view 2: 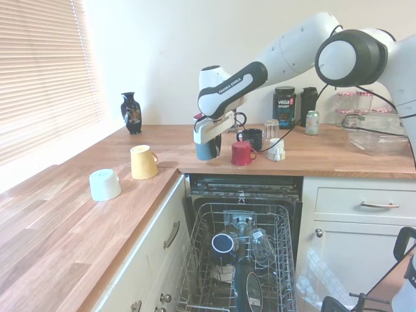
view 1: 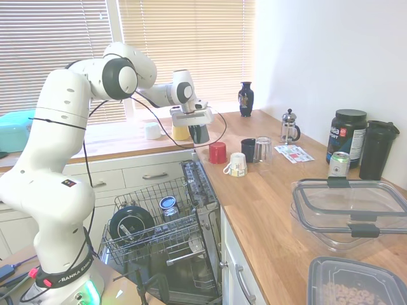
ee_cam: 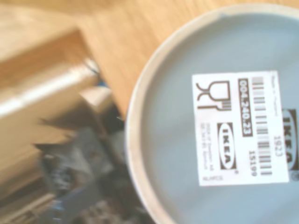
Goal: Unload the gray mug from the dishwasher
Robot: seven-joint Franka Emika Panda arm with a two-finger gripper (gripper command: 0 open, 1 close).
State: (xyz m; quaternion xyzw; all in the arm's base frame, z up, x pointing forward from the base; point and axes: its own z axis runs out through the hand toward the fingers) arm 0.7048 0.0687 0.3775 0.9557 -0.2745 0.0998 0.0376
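The small dark gray ceramic mug (view 2: 207,149) hangs in the white arm's two-finger pincer (view 2: 208,138), fingers closed on it, over the near edge of the pale oak tabletop (view 2: 338,155), right above the back of the open under-counter dishwasher (view 2: 240,195) with its gray wire rack (view 2: 201,260). The wrist view shows the mug's pale base with a white barcode sticker (ee_cam: 243,128), so it seems to be carried upside down, though the exterior views are too coarse to be sure

The step in hand, as I judge it, is setting the mug down. To do it well, carry it further in from the edge before lowering, so the whole rim lands on wood and none overhangs the dishwasher. The red cup (view 2: 242,153) stands just to the right, with a black mug (view 2: 252,138), a clear glass (view 2: 271,129) and a white cup (view 2: 276,150) beyond it, so the free patch lies to the left, towards the yellow mug (view 2: 142,162). Lower straight and slowly, and let go only once the mug sits flat, since a tilted release near the edge could tip it back into the rack
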